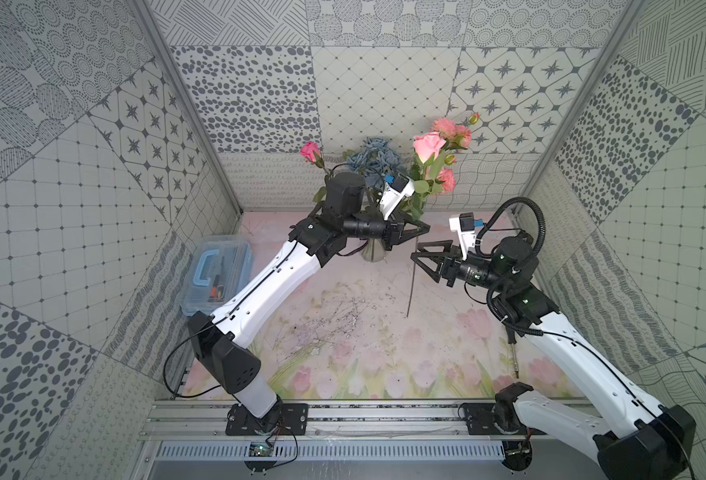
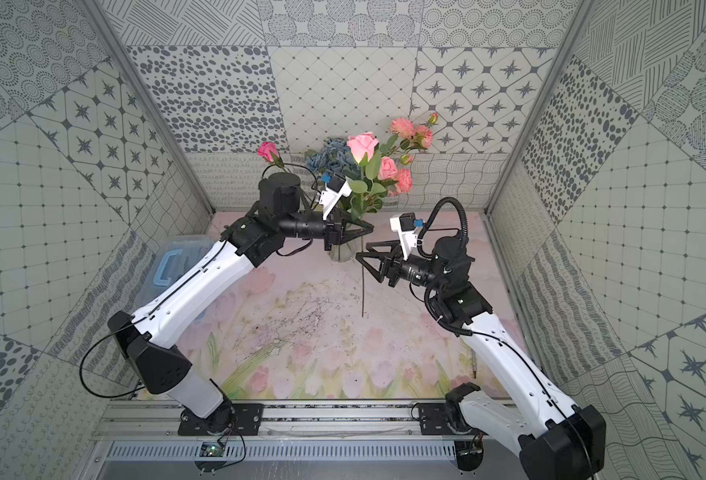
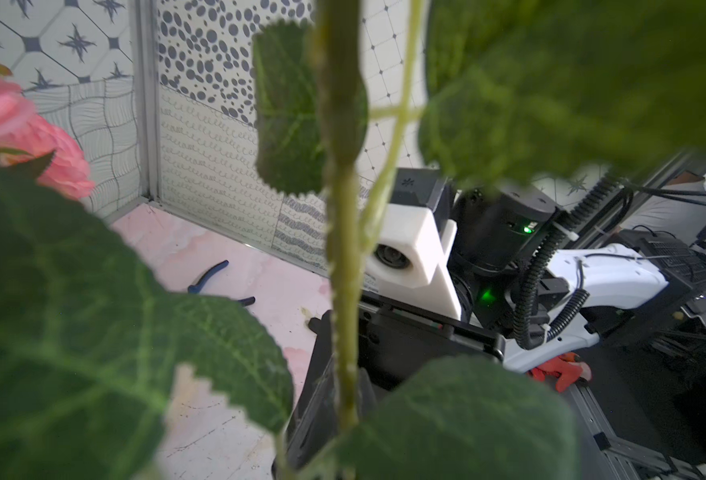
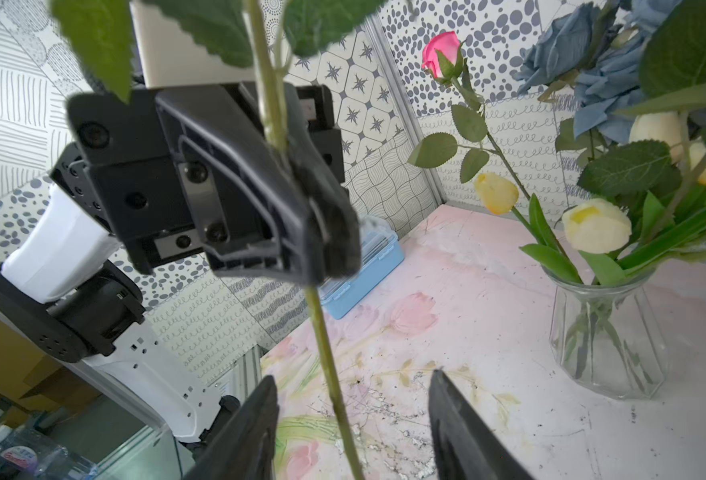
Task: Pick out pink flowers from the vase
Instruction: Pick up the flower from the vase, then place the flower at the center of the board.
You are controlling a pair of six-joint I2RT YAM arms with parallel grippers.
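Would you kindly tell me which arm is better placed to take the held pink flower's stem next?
Right. The right gripper has open jaws straddling the stem just below the left gripper, which is shut on it higher up.

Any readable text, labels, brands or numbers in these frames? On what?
No text can be read in any view.
Small white marks on the right arm's black wrist barrel: too small to read.
Red print on a clear packet at the edge of the right wrist view: blurred.
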